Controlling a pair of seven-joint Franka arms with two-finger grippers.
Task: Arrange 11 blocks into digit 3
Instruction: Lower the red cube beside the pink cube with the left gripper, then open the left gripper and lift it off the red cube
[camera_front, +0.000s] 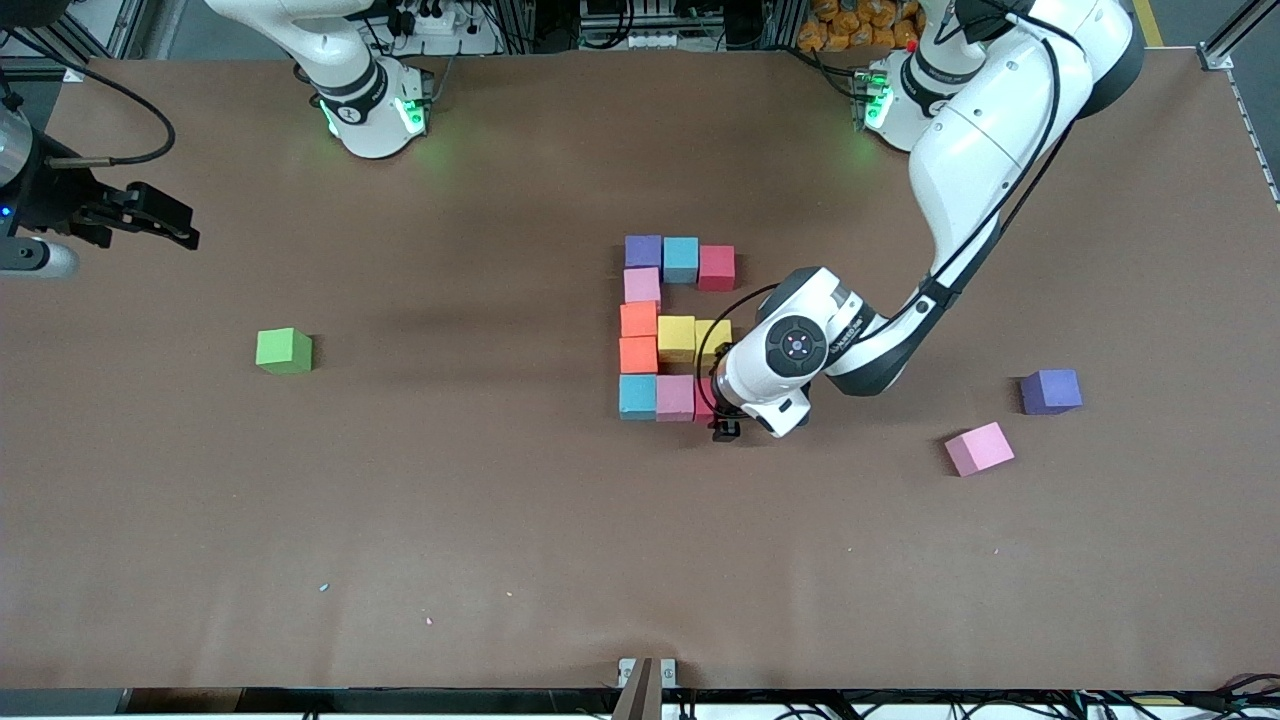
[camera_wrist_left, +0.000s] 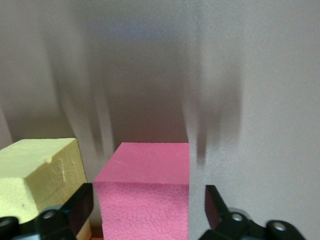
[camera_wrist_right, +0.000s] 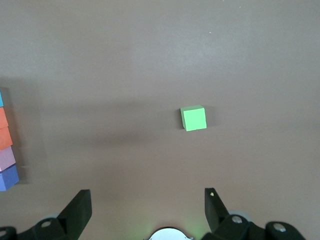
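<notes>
While its fingers (camera_wrist_left: 80, 207) are standing apart on either side of a red block (camera_wrist_left: 145, 200) without touching it, the left gripper (camera_front: 727, 428) is sitting low at the end of the figure's row nearest the front camera. Matte and grainy, that cube is lying just beside a pink block (camera_front: 675, 397), with a light blue block (camera_front: 637, 396) beyond it. Two orange blocks (camera_front: 638, 337) are rising from there, with two yellow blocks (camera_front: 694, 339) branching off mid-column; a pink cube follows in the column, and purple, blue and red cubes are closing the farthest row. No readable writing is showing on them. Well off toward the right arm's end, the right gripper (camera_front: 160, 222) is waiting open above the table (camera_front: 500, 520), near a green cube (camera_front: 284, 351)
</notes>
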